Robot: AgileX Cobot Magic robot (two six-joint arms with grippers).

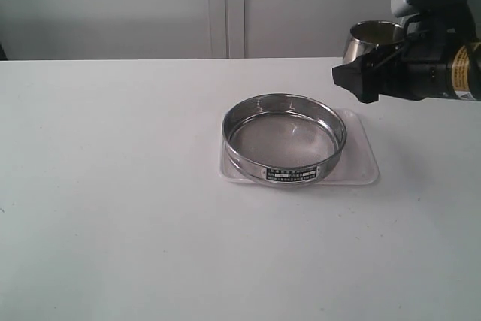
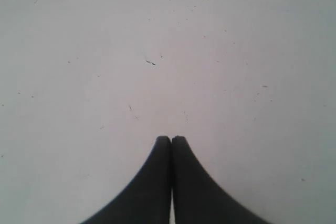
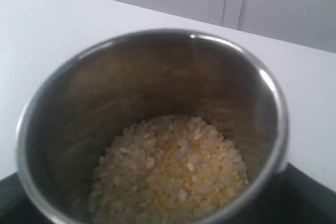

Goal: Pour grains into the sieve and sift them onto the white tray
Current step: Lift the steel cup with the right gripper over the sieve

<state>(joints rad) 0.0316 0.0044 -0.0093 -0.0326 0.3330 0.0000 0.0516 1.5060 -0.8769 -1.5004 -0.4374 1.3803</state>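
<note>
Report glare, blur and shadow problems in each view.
Exterior view: the sieve rim glints, the white tray nearly blends into the table. Left wrist view: the shut left gripper is a soft dark silhouette. Right wrist view: glare on the cup rim, grains slightly soft.

Exterior overlooks the table (image 1: 113, 223); wrist views closely face it and the cup (image 3: 157, 77).

Shiny steel sieve (image 1: 284, 139) with fine mesh, glossy white plastic tray (image 1: 364, 163), polished steel cup (image 3: 152, 124), matt table (image 1: 113, 186)
</note>
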